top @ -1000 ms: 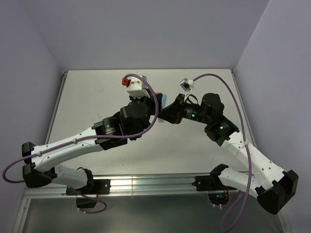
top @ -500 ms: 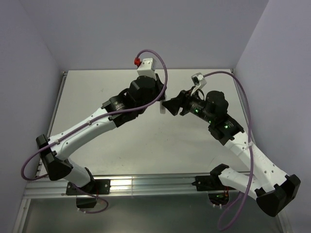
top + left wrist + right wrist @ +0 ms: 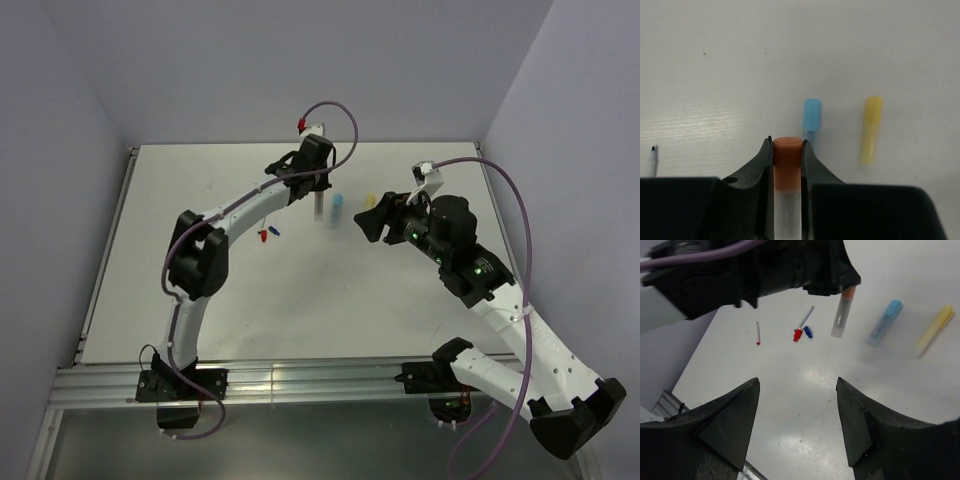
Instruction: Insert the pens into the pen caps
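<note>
Item 1. Left gripper (image 3: pixel 786 145), lower centre of its wrist view: jaws closed on an orange-capped pen (image 3: pixel 787 172), orange end forward, pale barrel running back between the fingers, carried clear above the table (image 3: pixel 715 65).

Item 2. Right gripper (image 3: pixel 797 381), bottom of its own view: jaws spread wide, nothing between them.

Item 3. Blue-capped pen (image 3: pixel 811 117) and yellow-capped pen (image 3: pixel 870 130), lying side by side, apart, just beyond the held pen. We judged both finished.

Item 4. Red cap (image 3: pixel 798 334) and dark blue cap (image 3: pixel 808 332), close together at centre. A thin white pen (image 3: pixel 806 317) met the red cap end-on; whether it was seated we could not tell. A red-tipped stick (image 3: pixel 758 333) lay to their left.

Handling note: we judged the step to be laying the orange pen down. It should go low before release, parallel to the blue one with a gap, so nothing rolls.
</note>
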Controlling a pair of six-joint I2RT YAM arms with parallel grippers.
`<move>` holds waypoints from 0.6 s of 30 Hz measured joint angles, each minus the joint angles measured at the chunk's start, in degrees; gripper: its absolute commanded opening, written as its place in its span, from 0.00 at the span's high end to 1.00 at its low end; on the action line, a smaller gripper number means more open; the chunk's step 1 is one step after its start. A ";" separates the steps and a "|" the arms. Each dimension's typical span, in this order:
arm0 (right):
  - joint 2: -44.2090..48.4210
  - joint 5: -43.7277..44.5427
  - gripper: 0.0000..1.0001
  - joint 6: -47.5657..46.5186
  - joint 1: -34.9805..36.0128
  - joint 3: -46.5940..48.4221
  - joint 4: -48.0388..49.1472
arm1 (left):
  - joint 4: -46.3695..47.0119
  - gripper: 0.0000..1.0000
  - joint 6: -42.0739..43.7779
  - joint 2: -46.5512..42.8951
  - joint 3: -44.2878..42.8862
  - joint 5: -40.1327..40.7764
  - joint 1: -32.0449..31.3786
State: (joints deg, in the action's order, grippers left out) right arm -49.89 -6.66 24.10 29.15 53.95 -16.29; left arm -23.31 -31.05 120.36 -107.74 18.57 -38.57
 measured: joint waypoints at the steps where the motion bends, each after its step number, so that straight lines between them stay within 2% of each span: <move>1: 0.13 -0.02 0.29 0.00 -0.07 0.00 -0.13 | -0.61 1.00 0.26 2.86 -1.60 -0.63 0.57; 8: 1.55 -0.20 0.29 0.02 -0.46 -0.11 -0.48 | -3.85 0.95 0.85 14.95 -10.38 -2.16 2.32; 15: 2.62 -0.48 0.29 0.02 -0.70 -0.48 -0.48 | -3.89 0.84 0.85 17.05 -10.99 -3.54 3.10; 18: 2.73 -0.48 0.29 0.02 -0.70 -0.68 -0.50 | -3.87 0.73 0.85 17.29 -10.99 -4.04 3.32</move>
State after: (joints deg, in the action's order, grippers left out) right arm -47.16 -7.14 24.12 28.45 53.28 -16.80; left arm -27.18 -30.20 137.64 -118.74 14.52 -35.24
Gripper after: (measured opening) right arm 0.710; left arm 0.229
